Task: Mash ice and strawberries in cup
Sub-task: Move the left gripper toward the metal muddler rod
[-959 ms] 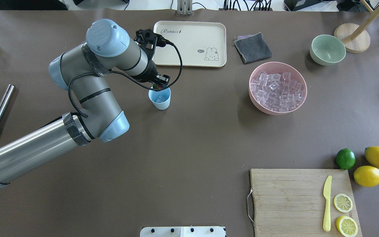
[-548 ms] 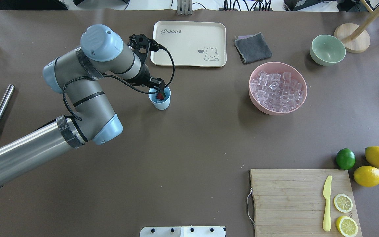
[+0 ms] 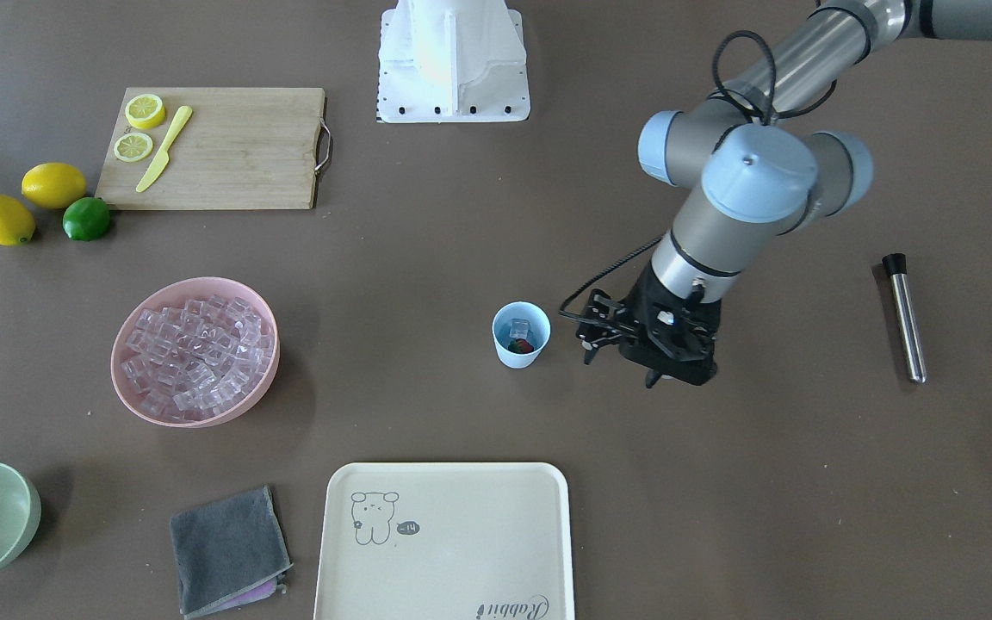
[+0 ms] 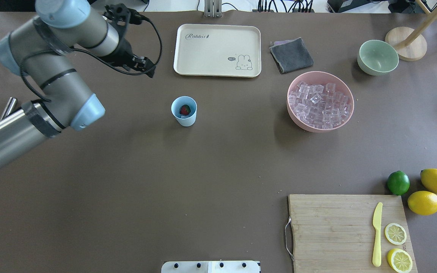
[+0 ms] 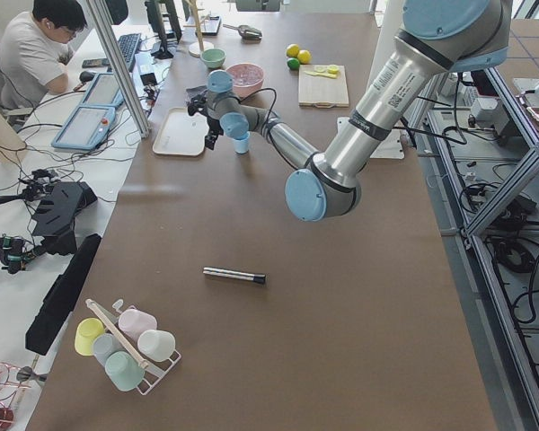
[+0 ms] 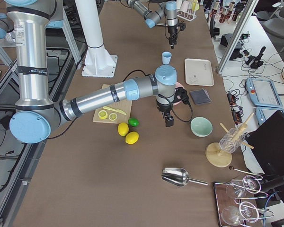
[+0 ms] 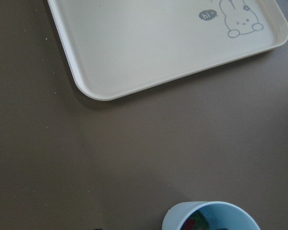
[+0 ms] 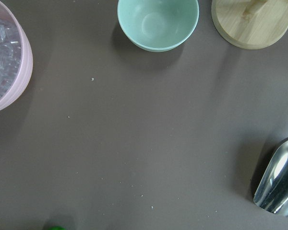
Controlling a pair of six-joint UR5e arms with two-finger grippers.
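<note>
The light blue cup (image 4: 184, 113) stands upright on the table left of centre; it also shows in the front view (image 3: 521, 355) and at the bottom of the left wrist view (image 7: 182, 218). A red strawberry (image 4: 184, 110) lies in it on a clear ice cube (image 3: 519, 327). More ice (image 4: 320, 104) fills the pink bowl (image 4: 294, 113). My left gripper (image 4: 149, 71) is open and empty, above the table to the cup's far left. My right gripper (image 6: 169, 122) hangs between the pink bowl and the green bowl; I cannot tell whether it is open.
A cream tray (image 4: 217, 49) lies behind the cup. A metal muddler (image 3: 903, 317) lies at the left side. A grey cloth (image 4: 291, 55), green bowl (image 4: 377, 57), cutting board (image 4: 336, 227) with knife and lemon slices, a lime (image 4: 398, 182) and lemons sit to the right.
My left gripper let the strawberry go into the cup, then pulled away to the left and toward the table's far side. The cup now stands uncovered.
</note>
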